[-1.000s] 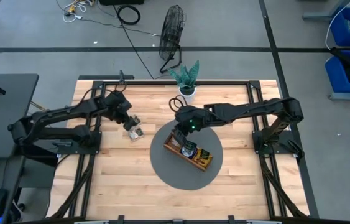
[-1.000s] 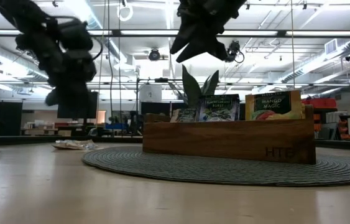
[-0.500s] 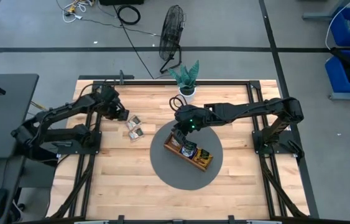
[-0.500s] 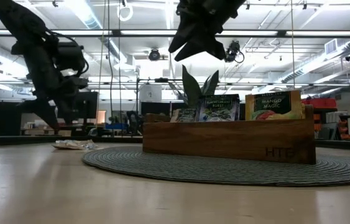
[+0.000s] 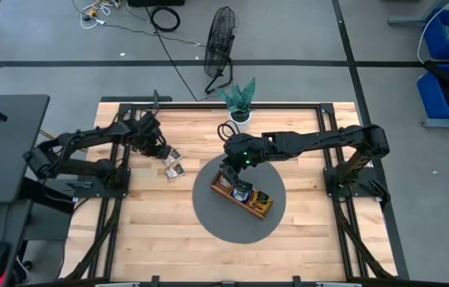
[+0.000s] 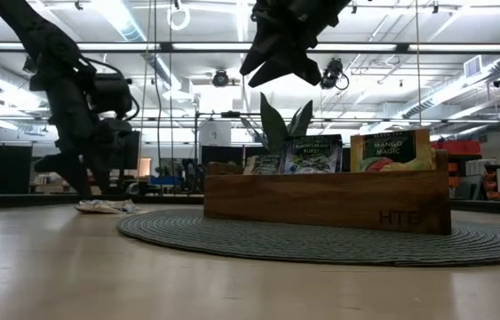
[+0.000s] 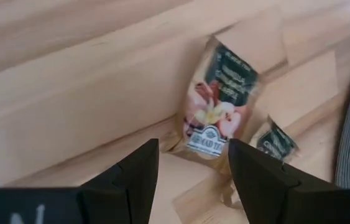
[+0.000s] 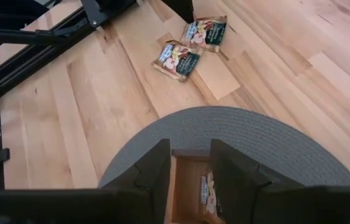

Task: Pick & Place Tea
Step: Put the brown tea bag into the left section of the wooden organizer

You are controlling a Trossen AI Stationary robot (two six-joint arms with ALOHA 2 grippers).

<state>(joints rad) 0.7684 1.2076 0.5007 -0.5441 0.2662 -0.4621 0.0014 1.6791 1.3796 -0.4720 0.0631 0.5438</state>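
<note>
Two tea sachets [image 7: 218,106] [image 7: 277,140] lie flat on the wooden table, left of the round grey mat [image 5: 208,215]. My left gripper [image 7: 190,180] hangs open just above the table on their far-left side, pointing steeply down, touching nothing; in the high view it [image 5: 161,151] is next to the sachets [image 5: 175,164]. The wooden tray [image 6: 329,200] stands on the mat with sachets upright in it [image 6: 312,153] [image 6: 390,149]. My right gripper [image 8: 192,171] hovers open over the tray's far-left end [image 8: 187,180], with nothing between its fingers.
A potted plant [image 5: 238,102] stands at the table's far edge behind the mat. Black frame rails [image 5: 120,191] run along the table's left and right sides. Bare wood [image 5: 152,239] lies toward the near edge.
My left gripper has come down toward the table beside the two loose sachets and has rolled its wrist; its fingers stay open. The sachets, the tray and my right gripper have kept still.
</note>
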